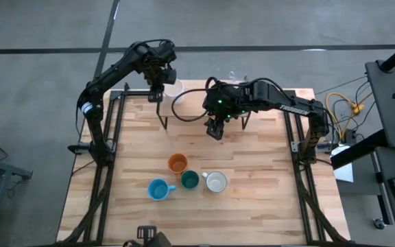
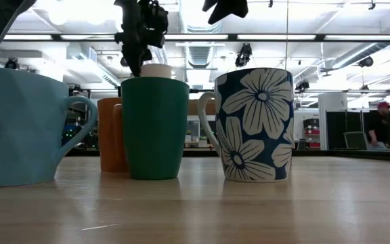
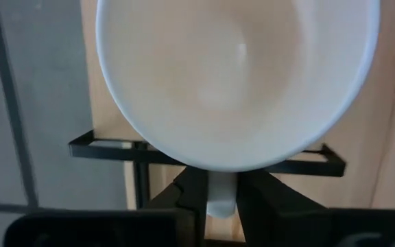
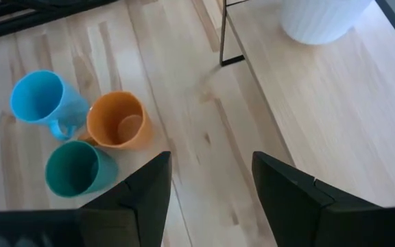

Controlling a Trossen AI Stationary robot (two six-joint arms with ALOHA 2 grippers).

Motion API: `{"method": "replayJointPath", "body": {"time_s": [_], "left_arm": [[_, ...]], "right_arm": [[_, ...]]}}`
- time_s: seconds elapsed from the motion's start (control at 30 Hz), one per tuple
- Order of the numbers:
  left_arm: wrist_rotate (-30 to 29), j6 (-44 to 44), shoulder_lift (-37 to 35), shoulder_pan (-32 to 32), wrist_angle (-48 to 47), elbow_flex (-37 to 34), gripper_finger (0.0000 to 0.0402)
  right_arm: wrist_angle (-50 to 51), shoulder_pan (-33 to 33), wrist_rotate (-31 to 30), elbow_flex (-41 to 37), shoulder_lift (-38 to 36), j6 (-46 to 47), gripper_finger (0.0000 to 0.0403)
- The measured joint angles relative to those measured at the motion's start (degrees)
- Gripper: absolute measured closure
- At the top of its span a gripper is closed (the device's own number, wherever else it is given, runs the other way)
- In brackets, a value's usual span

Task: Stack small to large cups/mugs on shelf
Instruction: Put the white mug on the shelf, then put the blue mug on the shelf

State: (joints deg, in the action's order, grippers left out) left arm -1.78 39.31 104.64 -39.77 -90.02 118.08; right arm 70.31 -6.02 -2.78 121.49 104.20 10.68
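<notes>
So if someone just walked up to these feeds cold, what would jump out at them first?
Probably the white mug filling the left wrist view, its handle pinched in the left gripper at the shelf's far-left end. Next, the cluster near the table's front: orange mug, light blue mug, dark green cup and a white-inside mug. The right gripper hangs open over the shelf's near edge.

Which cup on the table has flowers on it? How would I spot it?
Look at the cluster of four mugs on the near half of the wooden tabletop. The rightmost one, beside the dark green cup, is the mug with white flowers on dark blue; its neighbours are plain-coloured.
</notes>
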Motion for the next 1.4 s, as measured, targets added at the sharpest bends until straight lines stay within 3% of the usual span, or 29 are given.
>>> {"method": "replayJointPath", "body": {"time_s": [0.13,0.43,0.7,0.83,0.97,1.07,1.23,1.4], "left_arm": [[1.63,-0.12,-0.18,0.04,0.03,0.06,0.0331],[1.21,-0.03,-0.26,0.02,0.02,0.02,0.0324],[-5.10,-0.10,-1.70,0.04,0.02,2.23,0.0323],[-6.37,-4.37,-4.08,0.51,0.03,5.05,0.0322],[-6.15,-11.80,-8.99,2.46,0.06,5.87,0.0322],[-4.70,-17.67,-13.36,6.35,0.00,3.95,0.0322],[1.63,-25.36,-19.47,17.90,-0.02,-1.07,0.0322],[2.22,-36.21,-22.66,29.84,0.00,-7.03,0.0322]], "right_arm": [[0.25,0.00,0.00,0.00,0.00,-0.01,0.0207],[0.25,0.00,-0.02,0.00,0.02,-0.17,0.0207],[-0.24,-0.09,-0.05,0.00,0.02,-0.32,0.0207],[-1.13,-1.06,0.17,0.00,-0.02,-0.64,0.0207],[-3.52,-2.71,8.59,0.89,-0.43,2.08,0.0207],[-5.11,-3.01,14.67,2.38,-0.57,4.09,0.0207],[-4.28,-1.34,18.41,2.95,-0.57,5.47,0.0207],[-0.13,1.57,19.73,2.95,-0.58,7.50,0.0207]]}}
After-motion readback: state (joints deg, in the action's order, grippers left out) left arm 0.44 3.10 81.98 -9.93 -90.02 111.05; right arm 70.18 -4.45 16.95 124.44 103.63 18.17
